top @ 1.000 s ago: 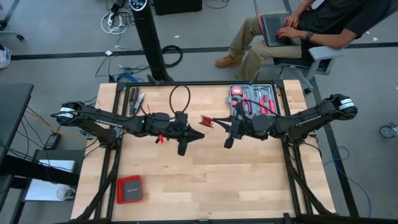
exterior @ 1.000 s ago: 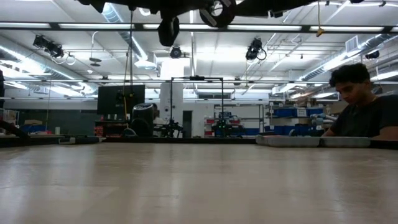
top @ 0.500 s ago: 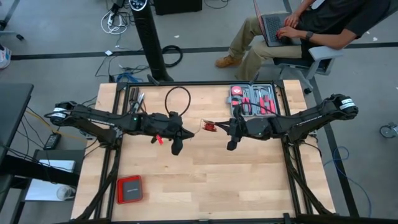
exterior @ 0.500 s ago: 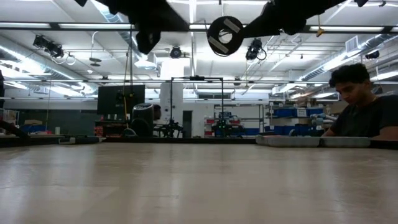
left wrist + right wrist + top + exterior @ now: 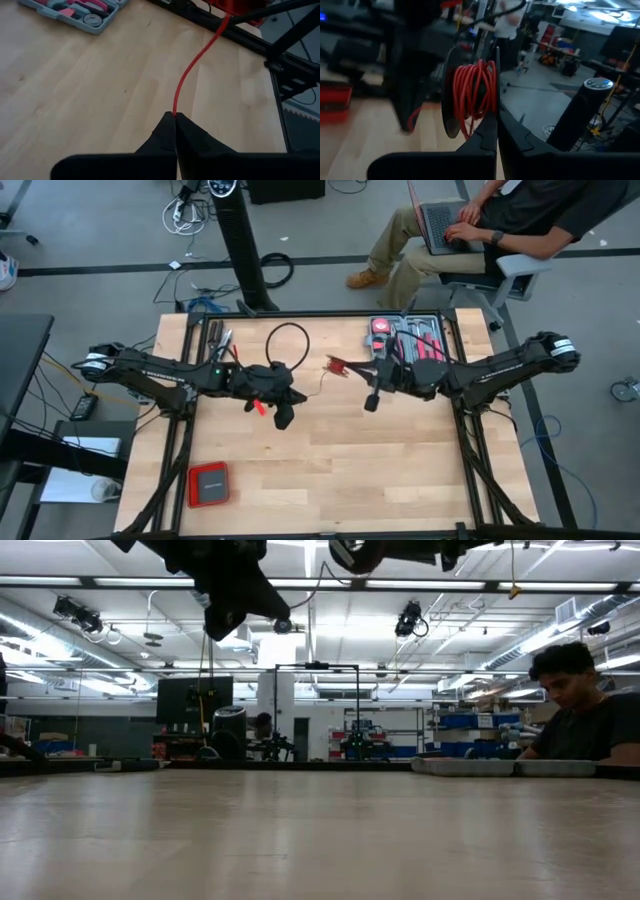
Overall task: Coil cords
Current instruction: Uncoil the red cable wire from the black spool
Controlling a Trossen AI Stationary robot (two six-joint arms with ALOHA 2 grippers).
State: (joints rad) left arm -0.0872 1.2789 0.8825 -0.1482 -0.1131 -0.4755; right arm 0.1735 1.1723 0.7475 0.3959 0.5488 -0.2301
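Above the desk (image 5: 330, 460), the cord (image 5: 186, 80) is clenched by the left tool (image 5: 175, 116) and its coil (image 5: 474, 95) by the right tool (image 5: 495, 117); loops could be shed if slack is allowed.

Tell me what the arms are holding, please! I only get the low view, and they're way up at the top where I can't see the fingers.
Observer: The left gripper is shut on a thin red cord, which runs away from its fingertips above the wooden table.
Operator: What about the other arm?
Observer: The right gripper is shut on a coil of red cord, wound in many loops.
Operator: Is anything lying on the table near me?
Observer: Yes, a flat red box lies near the table's front corner on the left arm's side, away from both grippers.
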